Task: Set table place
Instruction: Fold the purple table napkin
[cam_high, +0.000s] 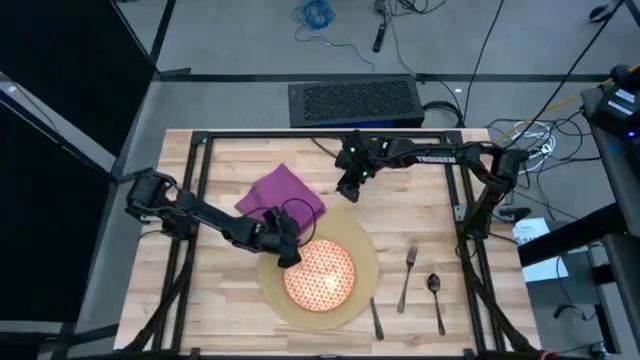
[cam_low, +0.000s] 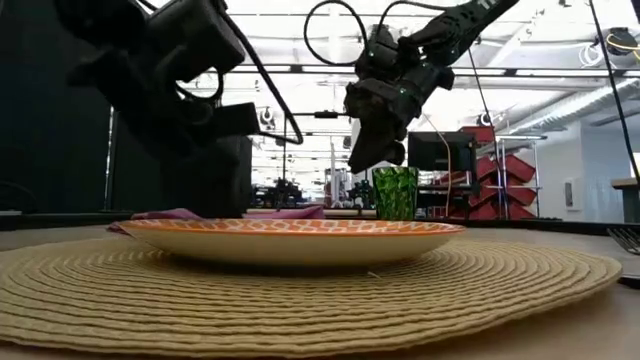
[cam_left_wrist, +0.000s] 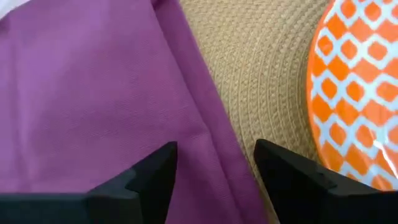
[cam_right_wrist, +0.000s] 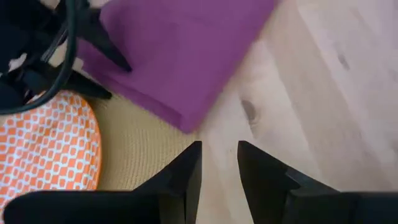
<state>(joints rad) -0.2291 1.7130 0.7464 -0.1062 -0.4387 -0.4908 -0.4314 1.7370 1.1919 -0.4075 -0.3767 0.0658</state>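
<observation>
From above, the table (cam_high: 220, 300) carries the round tan mat (cam_high: 365, 255) with the lattice plate (cam_high: 320, 276) on it, my left gripper (cam_high: 290, 250) between plate and purple napkin (cam_high: 280, 192). At table height, my right gripper (cam_low: 362, 150) hangs above the plate (cam_low: 300, 235). Past my left fingers (cam_left_wrist: 149, 180), parted and empty, napkin (cam_left_wrist: 93, 93) overlaps mat (cam_left_wrist: 261, 68). My right fingers (cam_right_wrist: 186, 174) stand slightly apart, empty, over the mat's (cam_right_wrist: 143, 149) edge.

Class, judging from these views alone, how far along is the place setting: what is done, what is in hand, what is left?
Done: the patterned plate sits on the round mat; a fork, spoon and knife lie on the table to its right. In hand: the left pincer, open, hovers over the purple napkin, which overlaps the mat's edge. Left: placing the napkin and the green glass. The right pincer is open, empty.
</observation>
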